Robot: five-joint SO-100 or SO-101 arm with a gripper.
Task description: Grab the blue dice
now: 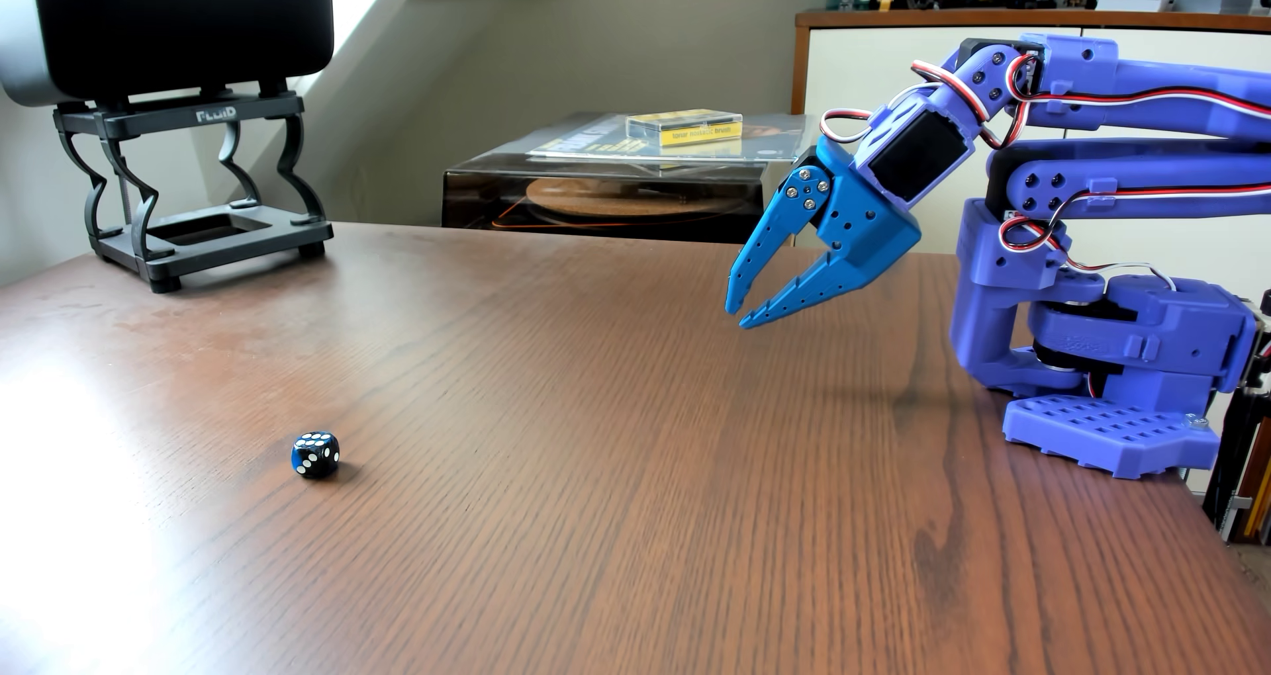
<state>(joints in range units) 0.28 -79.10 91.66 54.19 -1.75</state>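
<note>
The blue dice is a tiny, almost black cube with white pips, resting on the brown wooden table at the lower left. My blue gripper hangs above the table at the right, far from the dice and higher than it. Its tips nearly meet, with a narrow wedge of gap behind them, and nothing sits between the fingers. The purple arm folds back to its base at the table's right edge.
A black speaker on a black stand occupies the table's back left corner. Behind the table sits a turntable under a clear lid, with a yellow case on top. Bright glare washes the table's left side.
</note>
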